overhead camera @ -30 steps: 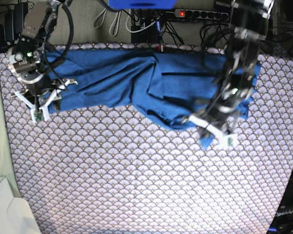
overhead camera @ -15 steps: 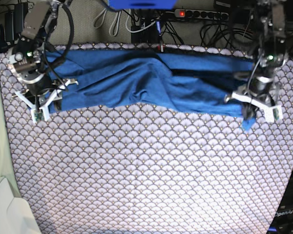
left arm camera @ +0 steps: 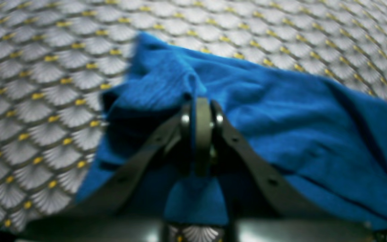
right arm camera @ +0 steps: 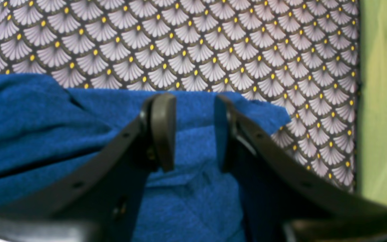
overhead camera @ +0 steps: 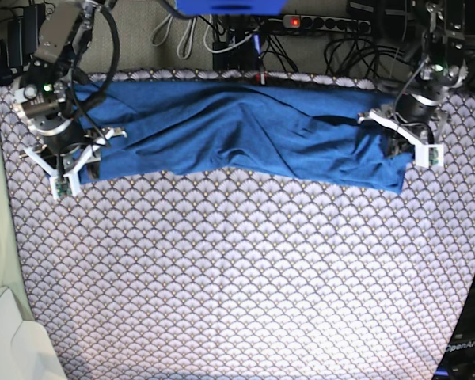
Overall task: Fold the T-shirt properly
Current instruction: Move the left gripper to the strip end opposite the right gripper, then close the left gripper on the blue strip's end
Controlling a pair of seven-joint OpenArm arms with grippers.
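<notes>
1. Scallop-patterned cloth (overhead camera: 237,293) covers the whole table – grey-white fans w/ yellow dots; cables and a power strip (overhead camera: 324,24) run along the far edge in the base view.
2. T-shirt (overhead camera: 245,131) – plain blue, lies stretched in a long band across the far part of the cloth, from one arm to the other, wrinkled in the middle w/ a dark crease towards the base view's right.
3. Right gripper (right arm camera: 191,134), on the base view's left, sits at that end of the shirt. Jaws stand partly apart, above a strip of blue fabric near the shirt's edge. The fingers (right arm camera: 161,131) don't press on it, so it's not gripped.
4. Left gripper (left arm camera: 202,134), on the base view's right, is at the other end. Jaws are closed tight together w/ a pinch of blue fabric bunched up at the tips – it has hold of the shirt. Wrist view is blurred.
5. Shirt corner by this gripper hangs down onto the patterned cloth.
</notes>
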